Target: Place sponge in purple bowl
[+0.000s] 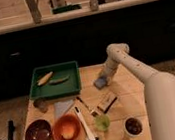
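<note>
At the near left corner of the wooden table [127, 85] sits the purple bowl [37, 133], round and dark maroon, with nothing visible in it. Just to its right, almost touching, is the orange bowl [66, 130], which holds a small pale round thing at its centre. Farther back on the left lies the green tray [55, 80], with two elongated pieces in it: a yellowish one [45, 78] to the left and a greenish one [59, 80] just beside it. Between tray and bowls a grey flat sheet [63, 107] lies on the wood. Right of the orange bowl a long white-handled brush [85, 127] points toward the near edge, and a small green cup [102, 122] stands beside it. A tan-and-brown striped block [107, 102] lies near the middle. Near the right near corner is a small white cup [133, 126] with dark contents.

The sponge [101, 82] is a small flat blue-grey pad with a lighter edge, right of the tray and well apart from the purple bowl. The gripper [103, 78] is right at the sponge; whether its jaws hold it cannot be told.
</note>
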Robot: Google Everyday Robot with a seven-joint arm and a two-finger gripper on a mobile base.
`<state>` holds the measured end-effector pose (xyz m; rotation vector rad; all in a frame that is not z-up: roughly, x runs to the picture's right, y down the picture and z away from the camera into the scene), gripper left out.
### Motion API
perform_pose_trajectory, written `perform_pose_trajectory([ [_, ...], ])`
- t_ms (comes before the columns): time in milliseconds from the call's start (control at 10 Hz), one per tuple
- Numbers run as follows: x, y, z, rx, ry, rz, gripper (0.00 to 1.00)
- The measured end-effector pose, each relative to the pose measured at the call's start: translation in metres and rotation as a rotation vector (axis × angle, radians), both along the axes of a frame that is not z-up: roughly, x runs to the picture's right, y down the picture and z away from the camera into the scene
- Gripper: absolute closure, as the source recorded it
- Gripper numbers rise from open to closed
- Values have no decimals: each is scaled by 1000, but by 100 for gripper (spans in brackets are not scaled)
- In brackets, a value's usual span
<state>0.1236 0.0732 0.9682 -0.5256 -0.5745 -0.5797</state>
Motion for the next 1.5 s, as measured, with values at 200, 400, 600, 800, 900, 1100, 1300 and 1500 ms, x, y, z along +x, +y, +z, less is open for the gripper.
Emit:
perform_pose_trajectory([
  [200, 1, -1, -1, 0, 1, -2, 96],
  [400, 3, -3, -6, 17, 17, -19, 100],
  [600, 8, -14, -23, 48, 36, -25, 100],
  [800, 3, -28, -45, 92, 49, -47, 100],
  [900, 2, -32, -51, 106, 50, -52, 100],
  [1100, -2, -39, -65, 137, 43, -64, 100],
  [1300, -14, -44, -79, 165, 11, -78, 100],
  [1500, -35, -47, -99, 200, -26, -90, 100],
])
